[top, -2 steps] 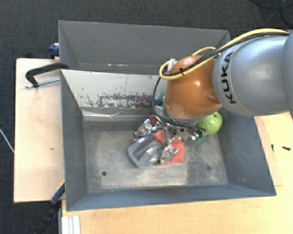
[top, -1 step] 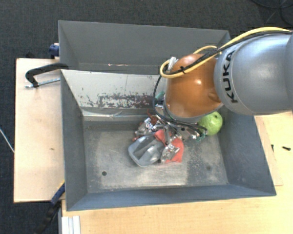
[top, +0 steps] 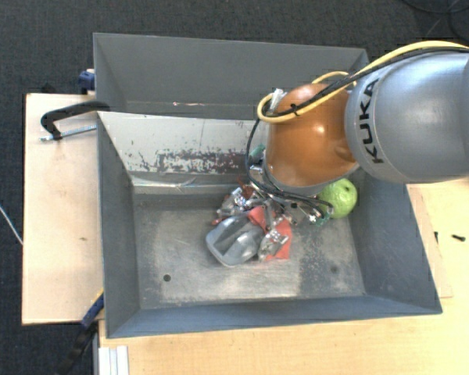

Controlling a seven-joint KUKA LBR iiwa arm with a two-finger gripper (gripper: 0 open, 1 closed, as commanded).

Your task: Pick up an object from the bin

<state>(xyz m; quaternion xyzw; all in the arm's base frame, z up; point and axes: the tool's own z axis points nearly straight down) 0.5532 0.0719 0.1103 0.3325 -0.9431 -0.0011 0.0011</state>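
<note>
My gripper (top: 258,219) is down near the bin floor at the centre, under the arm's orange cover. Its two metal fingers (top: 237,201) stand apart, so it is open. A grey rounded thing shaped like a computer mouse (top: 231,242) lies just to the lower left of the fingers, touching or nearly touching them. A small red thing (top: 281,250) lies under the finger on the right; how much of it is hidden I cannot tell. Nothing is clearly clamped between the fingers.
A green ball (top: 341,198) rests against the bin's right wall, partly hidden behind the arm. The arm reaches in from the right and covers the bin's upper right part.
</note>
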